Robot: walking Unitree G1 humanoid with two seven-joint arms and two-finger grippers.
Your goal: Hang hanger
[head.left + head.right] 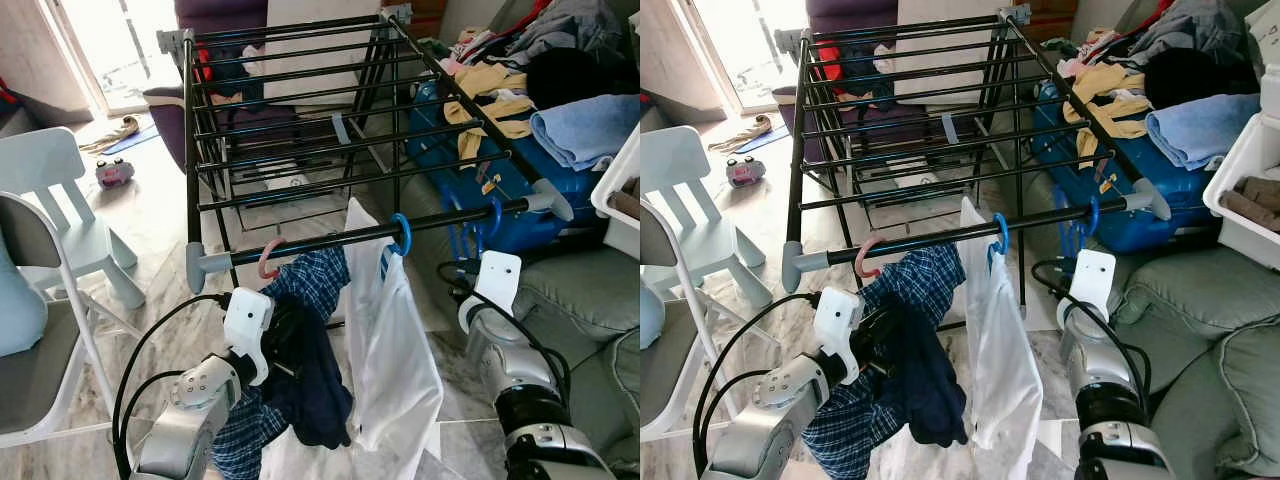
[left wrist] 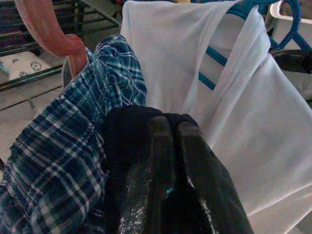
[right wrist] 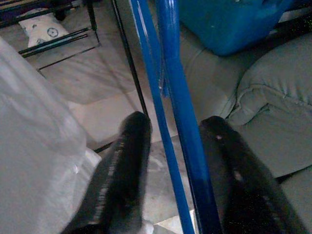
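A black drying rack [image 1: 300, 120] stands before me. On its front rail [image 1: 330, 240] hang a pink hanger [image 1: 268, 258] carrying a blue plaid shirt [image 1: 315, 280] with dark cloth [image 1: 310, 390], and a blue hanger [image 1: 402, 232] carrying a white shirt [image 1: 395, 350]. My left gripper [image 2: 173, 126] is below the pink hanger, shut on the dark cloth. A second blue hanger [image 1: 495, 213], bare, hangs near the rail's right end. My right gripper [image 3: 175, 121] is open just under it, with the hanger's blue bars [image 3: 183, 97] between its fingers.
A white child's chair [image 1: 60, 200] and a grey chair [image 1: 40, 330] stand at the left. A blue suitcase [image 1: 520, 190] piled with clothes sits behind the rack's right side. A grey-green sofa [image 1: 580, 290] and a white basket [image 1: 620, 190] are at the right.
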